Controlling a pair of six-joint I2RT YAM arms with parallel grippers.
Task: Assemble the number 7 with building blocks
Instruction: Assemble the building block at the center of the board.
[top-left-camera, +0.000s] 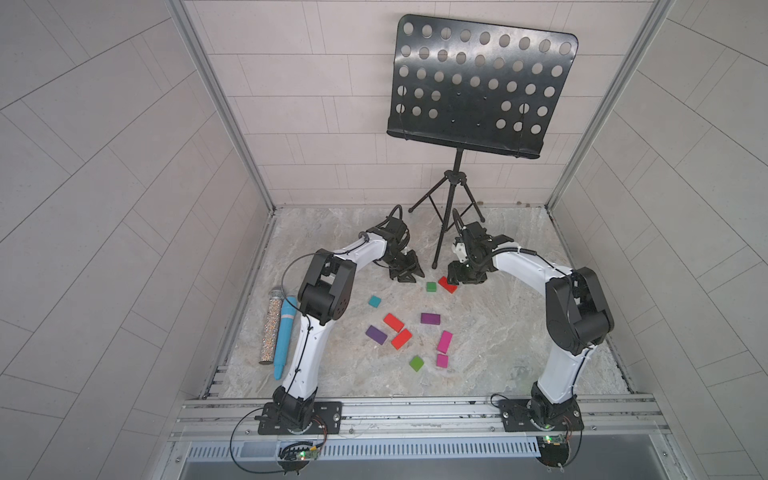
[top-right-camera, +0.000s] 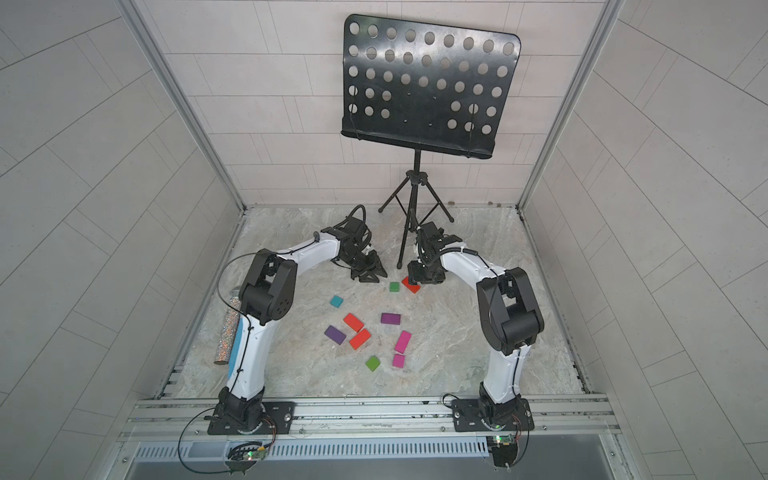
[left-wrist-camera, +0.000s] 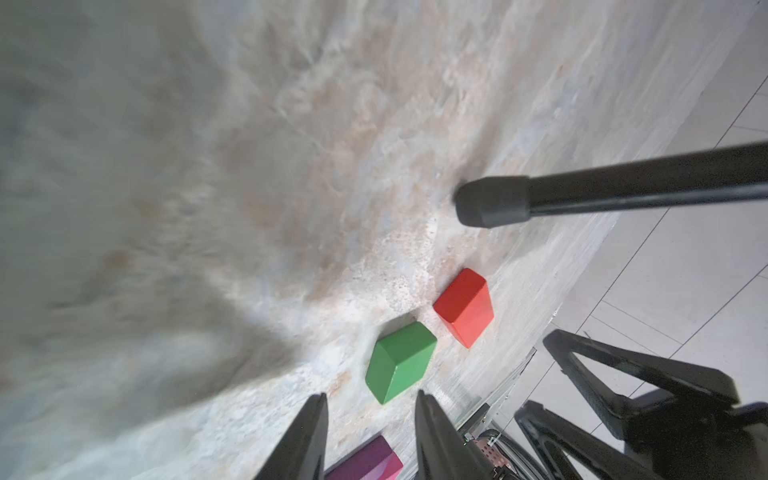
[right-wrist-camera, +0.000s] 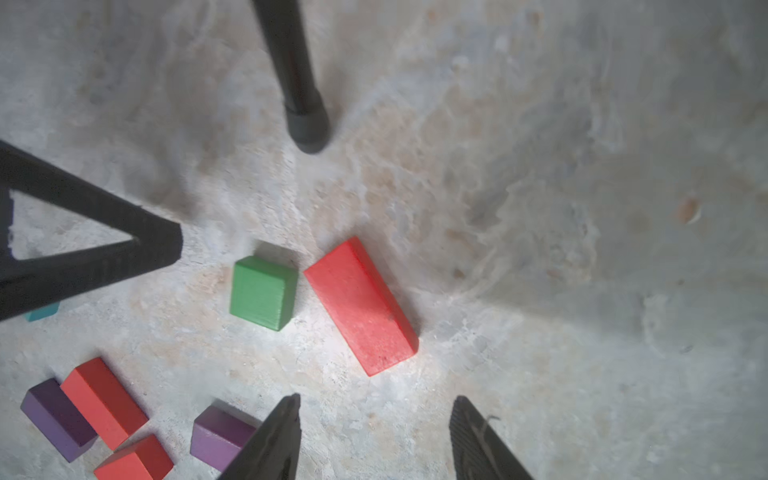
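Bolted to a metal rail (top-left-camera: 415, 409) at the near edge, two white arms (top-left-camera: 309, 353) arch over a marbled worktop (top-left-camera: 519, 332). They meet at its far side, near a rubber foot (right-wrist-camera: 307, 129) of a black music stand (top-left-camera: 482, 83).

The right claw (right-wrist-camera: 376, 403) hovers low with its jaws apart and empty, next to a long red block (right-wrist-camera: 360, 305). A green square block (right-wrist-camera: 262, 291) lies just beside that one, not touching it. The left claw (left-wrist-camera: 370, 405) hangs close by, jaws narrowly apart, holding nothing.

These two pieces sit well apart from the other building blocks (top-left-camera: 401, 338), eight loose red, purple, magenta, teal and green pieces scattered mid-worktop. That separation suggests they are the start of the top bar. No number 7 is formed yet.

A glittery cylinder (top-left-camera: 269, 328) and a blue microphone (top-left-camera: 284, 336) lie along the left edge, clear of the work.
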